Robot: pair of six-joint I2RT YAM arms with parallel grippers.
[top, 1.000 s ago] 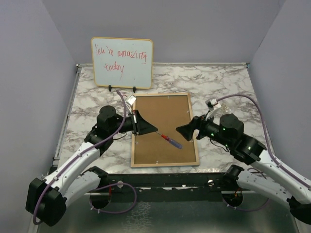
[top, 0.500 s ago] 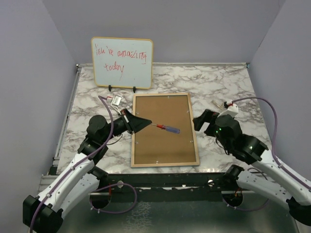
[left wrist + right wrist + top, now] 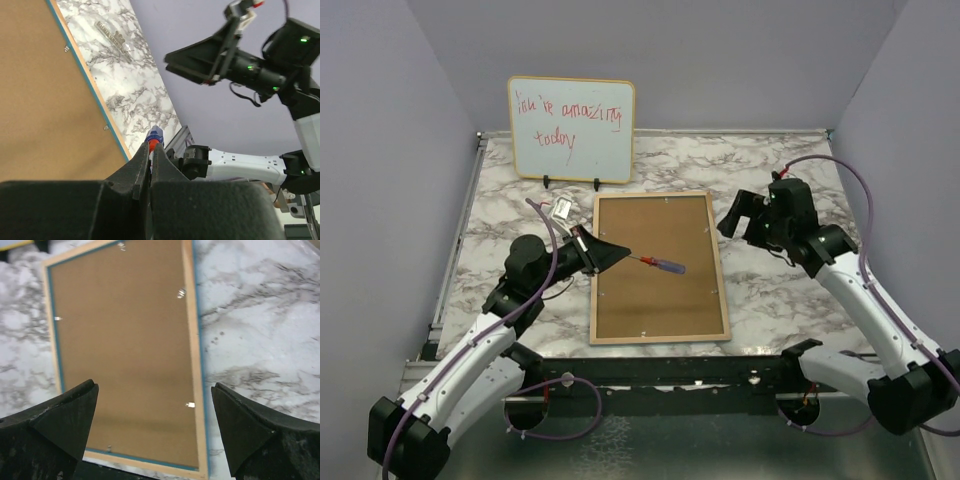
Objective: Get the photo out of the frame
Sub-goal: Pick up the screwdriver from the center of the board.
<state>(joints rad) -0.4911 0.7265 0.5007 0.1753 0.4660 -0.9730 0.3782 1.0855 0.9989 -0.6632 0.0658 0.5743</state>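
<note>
- Frame (image 3: 660,310) lies face down at centre, back exposed.
- Left gripper (image 3: 623,256) clamps a screwdriver (image 3: 665,264), likely for the tabs (image 3: 189,404).
- Right gripper (image 3: 738,214), jaws apart, hovers right of centre.

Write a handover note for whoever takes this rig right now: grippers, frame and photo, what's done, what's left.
Left gripper: shut on the screwdriver, which sticks out over the backing board.
Right gripper: open, empty, raised beside the frame's right edge.
The frame lies face down on the table, with the backing board seated in its rim. Small metal clips show along the edges. The photo is not visible.
Done: nothing removed yet.
Left: probably free the clips, lift the board out, then take the photo.
</note>
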